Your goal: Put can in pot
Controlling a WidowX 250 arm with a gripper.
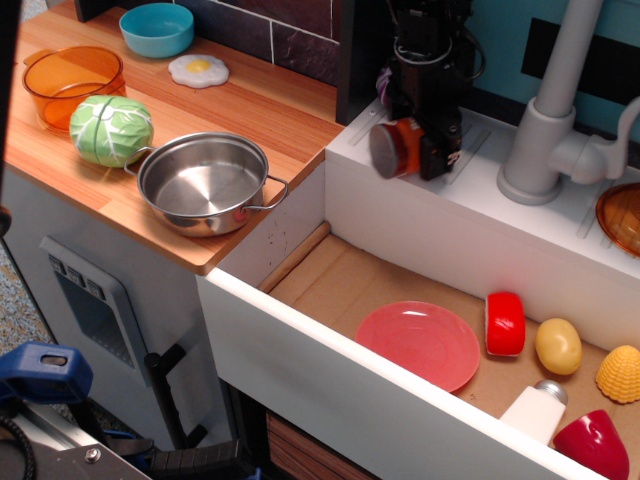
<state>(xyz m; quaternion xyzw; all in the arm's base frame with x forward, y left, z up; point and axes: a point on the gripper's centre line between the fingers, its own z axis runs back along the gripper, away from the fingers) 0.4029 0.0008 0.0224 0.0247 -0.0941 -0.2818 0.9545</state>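
The can (394, 146), orange-red with a grey metal end facing me, lies on its side in my black gripper (425, 152), low over the white sink ledge (470, 185) near its left end. The gripper is shut on the can; its fingers partly hide the can's body. The shiny steel pot (205, 182) with two loop handles stands open and holds nothing on the wooden counter (270, 110), to the left of and lower in the picture than the gripper.
A green cabbage (111, 130), an orange translucent pot (72, 82), a blue bowl (157, 28) and a fried egg (198, 69) sit on the counter. The sink basin holds a pink plate (420, 342), a red-and-white block (505, 323) and other toy food. A grey tap (545, 110) stands to the right.
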